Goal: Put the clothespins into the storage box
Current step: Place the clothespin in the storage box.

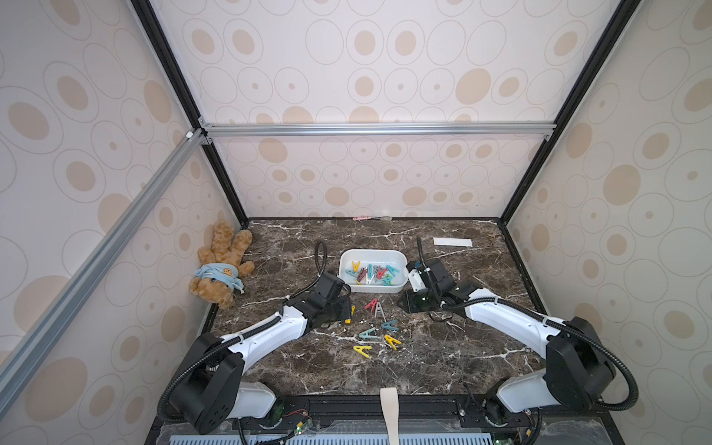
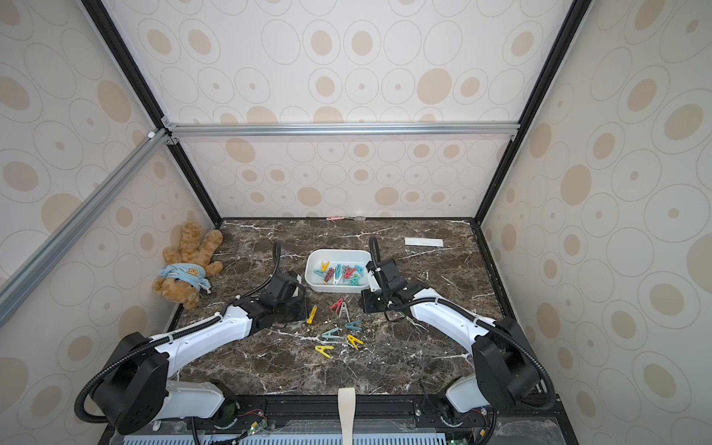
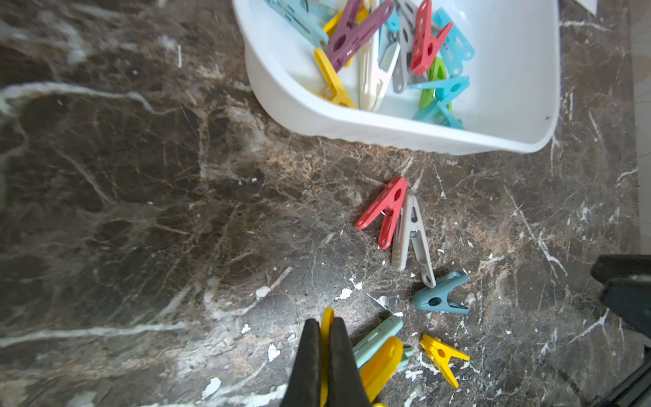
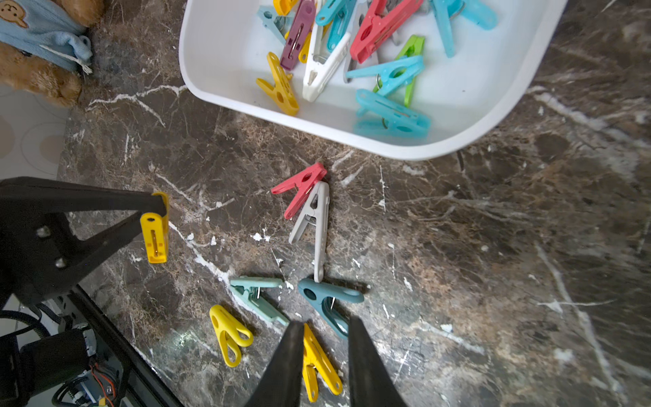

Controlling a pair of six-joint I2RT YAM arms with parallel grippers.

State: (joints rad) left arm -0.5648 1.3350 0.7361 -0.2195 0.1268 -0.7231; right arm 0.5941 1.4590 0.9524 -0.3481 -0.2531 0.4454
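Tightly pinched yellow plastic peg (image 4: 154, 232), marble tbl (image 4: 493, 246)

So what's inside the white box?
The storage box holds a pile of clothespins: yellow, purple, white, red, green and light blue ones show. They overlap, so any pegs beneath the pile, and the floor under it, are hidden.

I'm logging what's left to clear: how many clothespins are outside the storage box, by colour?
Yellow clothespins: 3, one in the left tool
Teal clothespins: 2
Red clothespin: 1
Grey clothespin: 1
Total: 7
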